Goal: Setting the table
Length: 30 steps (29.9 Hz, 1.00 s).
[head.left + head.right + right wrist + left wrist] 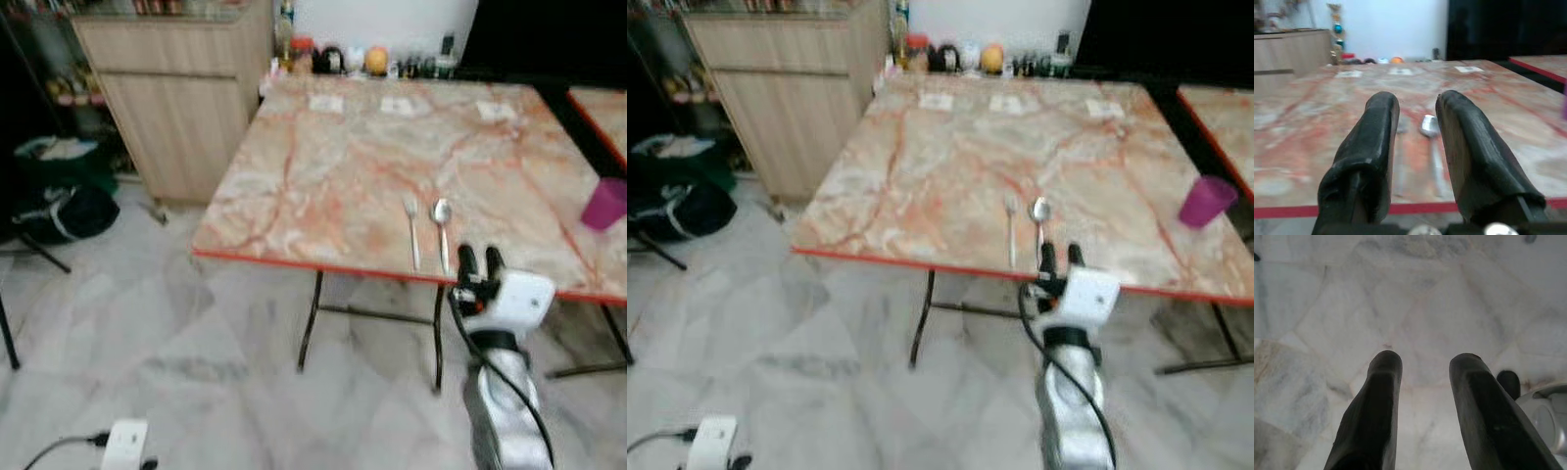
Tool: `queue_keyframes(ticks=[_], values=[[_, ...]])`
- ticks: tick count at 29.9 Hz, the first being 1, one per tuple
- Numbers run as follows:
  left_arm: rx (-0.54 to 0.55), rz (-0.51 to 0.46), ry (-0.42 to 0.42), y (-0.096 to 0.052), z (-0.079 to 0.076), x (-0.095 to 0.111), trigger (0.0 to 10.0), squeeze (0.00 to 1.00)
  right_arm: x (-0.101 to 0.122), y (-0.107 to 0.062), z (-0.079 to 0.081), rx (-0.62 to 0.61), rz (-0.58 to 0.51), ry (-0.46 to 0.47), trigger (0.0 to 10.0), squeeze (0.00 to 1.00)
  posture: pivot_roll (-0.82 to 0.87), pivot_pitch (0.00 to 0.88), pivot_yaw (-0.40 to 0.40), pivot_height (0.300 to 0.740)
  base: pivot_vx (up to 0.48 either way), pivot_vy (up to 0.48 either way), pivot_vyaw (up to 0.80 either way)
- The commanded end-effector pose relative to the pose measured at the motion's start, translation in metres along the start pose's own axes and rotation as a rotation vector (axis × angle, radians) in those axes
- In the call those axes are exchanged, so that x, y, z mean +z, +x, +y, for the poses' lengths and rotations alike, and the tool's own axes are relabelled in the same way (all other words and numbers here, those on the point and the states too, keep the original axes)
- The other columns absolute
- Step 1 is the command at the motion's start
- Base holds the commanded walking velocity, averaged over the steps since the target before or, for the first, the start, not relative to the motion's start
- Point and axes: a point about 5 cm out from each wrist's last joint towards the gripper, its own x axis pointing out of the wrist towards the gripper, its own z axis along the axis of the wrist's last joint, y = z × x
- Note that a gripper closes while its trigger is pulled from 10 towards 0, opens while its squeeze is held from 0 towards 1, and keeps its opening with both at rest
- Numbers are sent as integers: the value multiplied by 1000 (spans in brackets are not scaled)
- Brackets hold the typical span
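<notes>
Cutlery lies on the marble-patterned table [323, 186] close to its red front edge: a fork [412, 231] and a spoon [442, 227], side by side and parallel, handles pointing toward the edge. The right claw [480, 262] hangs just in front of that edge, higher than the spoon's handle, its two black fingers [1374, 147] parted with a gap between them and nothing held; seen along the fingers, fork and spoon lie on the table just beyond the tips. A purple cup [604, 203] stands near the table's right side, well apart from the cutlery. Three paper slips [397, 105] lie toward the far edge, with jars and bottles [353, 59] behind it. A wooden cabinet [181, 98] stands at the table's far left corner. The left claw [1425, 367] points down at the pale marble floor [1352, 308], fingers parted and empty.
</notes>
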Motion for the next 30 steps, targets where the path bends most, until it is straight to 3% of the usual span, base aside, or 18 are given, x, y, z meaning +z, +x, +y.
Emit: queue_keyframes(ticks=[1,15,30], values=[[-8,17,-5,-1,-3,-5,10000,0,2,1,-7,-16,-11,-16,10000,0,72,33,-8,740,0,0,0],[-20,14,-2,-1,-3,-4,10000,0,1,0,-8,-23,-9,-19,10000,0,73,21,-8,740,0,0,0],[-27,14,7,-1,-4,-5,10000,0,1,0,-7,-14,-12,-19,10000,0,69,0,-8,740,295,0,0]])
